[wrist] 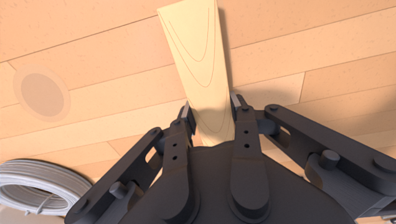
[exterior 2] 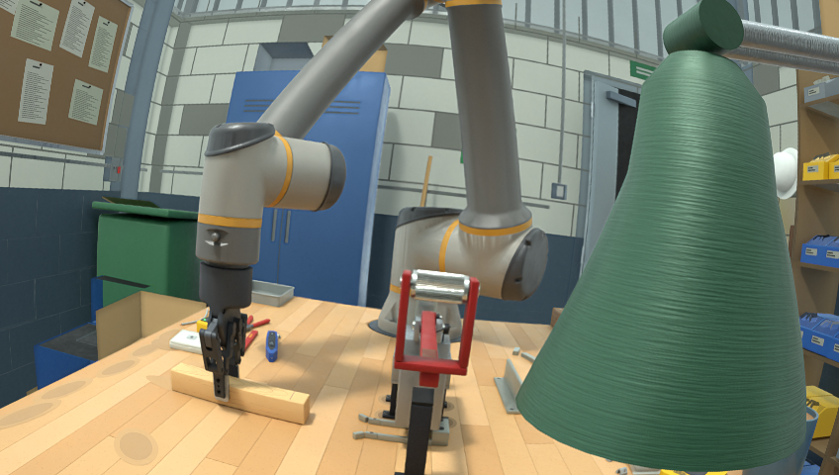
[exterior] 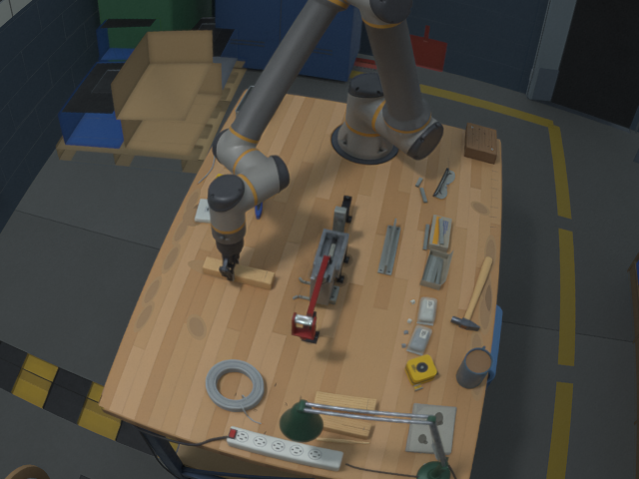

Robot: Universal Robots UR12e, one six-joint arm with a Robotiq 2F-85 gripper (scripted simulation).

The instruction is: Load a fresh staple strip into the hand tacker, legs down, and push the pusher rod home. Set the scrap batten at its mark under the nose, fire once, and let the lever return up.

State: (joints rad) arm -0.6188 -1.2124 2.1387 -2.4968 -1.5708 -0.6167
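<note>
The scrap batten [exterior: 238, 274] [exterior 2: 240, 392] [wrist: 202, 74], a pale wooden bar, lies flat on the left part of the bench and is gripped across its width by my gripper [exterior: 227, 272] [exterior 2: 221, 382] [wrist: 210, 107], which is closed on it near its left end. The hand tacker [exterior: 328, 258] [exterior 2: 425, 365] stands in its grey fixture at the bench's middle, well right of the batten. Its red lever [exterior: 314, 299] [exterior 2: 434, 318] is raised towards the near edge. A grey staple rail [exterior: 389, 249] lies right of the tacker.
Behind the batten lie a white box [exterior: 202, 210] and a blue tool [exterior 2: 271, 346]. A wire coil [exterior: 235, 384] [wrist: 34, 183] lies near the front edge. Staple boxes [exterior: 437, 252], a hammer [exterior: 472, 295], a tape measure [exterior: 421, 368] and a cup [exterior: 474, 367] fill the right side; a green lamp [exterior 2: 671, 247] stands in front.
</note>
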